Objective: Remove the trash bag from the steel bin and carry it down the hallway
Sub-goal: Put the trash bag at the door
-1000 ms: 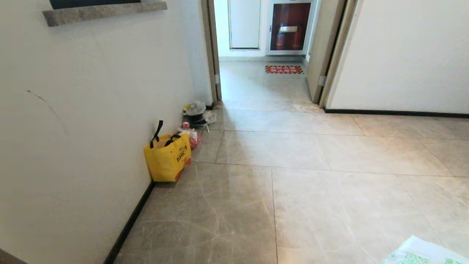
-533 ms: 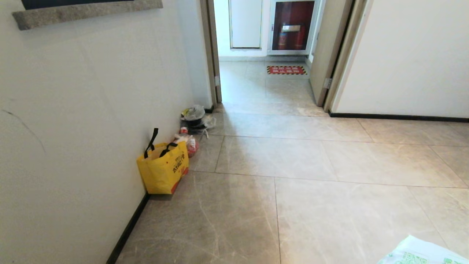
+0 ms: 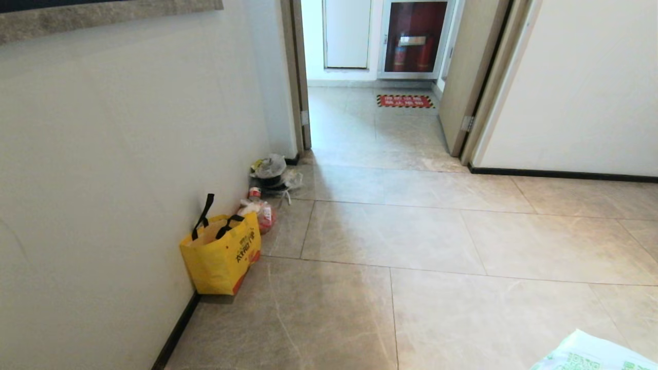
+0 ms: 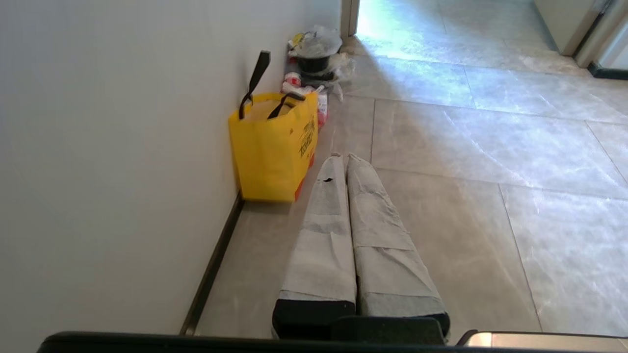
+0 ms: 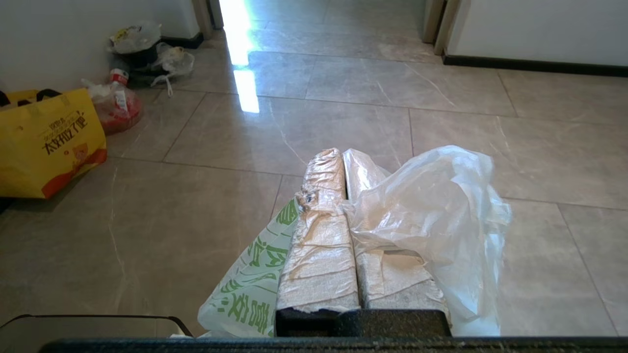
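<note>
My right gripper (image 5: 343,157) is shut on the trash bag (image 5: 431,211), a thin crinkly white bag with green print; its plastic is pinched between the taped fingers and hangs on both sides of them. One corner of the bag (image 3: 591,354) shows at the bottom right of the head view. My left gripper (image 4: 343,159) is shut with nothing in it and hangs over the floor near the left wall. The hallway (image 3: 411,231) of glossy beige-grey tiles stretches ahead. The steel bin is out of view.
A yellow tote bag (image 3: 221,254) with black handles stands against the left wall. Beyond it lies a small heap of rubbish bags (image 3: 272,172). Ahead is an open doorway (image 3: 370,118), with a red floor mat (image 3: 405,100) and a fire cabinet (image 3: 414,38) beyond it.
The whole head view has shifted: the tote bag and heap sit lower and nearer, the wall ledge has slid left at the top. The camera has moved forward. The bag's corner stays put.
</note>
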